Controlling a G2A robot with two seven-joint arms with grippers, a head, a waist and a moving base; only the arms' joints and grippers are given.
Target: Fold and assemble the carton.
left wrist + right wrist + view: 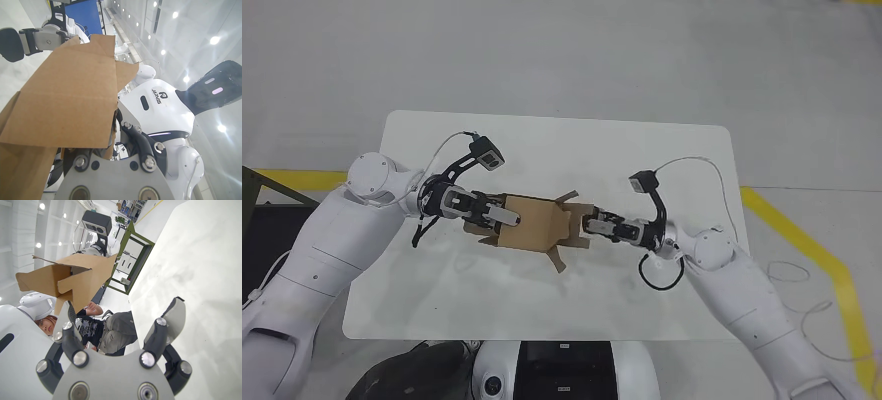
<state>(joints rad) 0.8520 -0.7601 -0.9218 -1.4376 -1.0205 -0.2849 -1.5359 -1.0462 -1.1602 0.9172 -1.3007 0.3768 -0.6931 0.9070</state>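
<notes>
Right pincer (122, 301) gapes wide and holds nothing, with 1 finger (69, 311) just beside a lower flap of the carton (75, 275). From above, it sits at the carton's 3 o'clock end, over the middle of the white surface (642, 150). Left pincer (504, 213), at the 9 o'clock end, is clamped on the carton's wall. The flaps at 3 o'clock are splayed.

The carton (534, 224) is over the middle of the table (662, 290), between left tool (504, 213) and right tool (587, 222).
</notes>
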